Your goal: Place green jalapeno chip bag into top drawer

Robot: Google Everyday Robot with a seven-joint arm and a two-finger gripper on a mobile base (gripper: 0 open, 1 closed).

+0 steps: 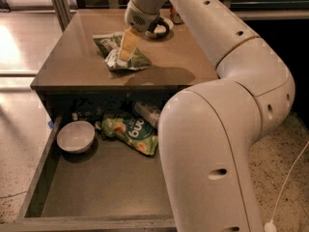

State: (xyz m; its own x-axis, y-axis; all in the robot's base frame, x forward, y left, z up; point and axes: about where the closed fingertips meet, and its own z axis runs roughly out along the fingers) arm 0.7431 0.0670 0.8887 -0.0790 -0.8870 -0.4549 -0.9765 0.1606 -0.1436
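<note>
The claw sits right on top of the green jalapeno chip bag, which lies near the middle of the table with its long axis running far-left to near-right. Whether the claw is open or has hold of the bag, I cannot tell. The top drawer stands open below the table's near edge (so the carry probably goes nearward and down). It holds a white bowl at far left, a light-green snack bag just right of it, and a silvery item farther back.
</note>
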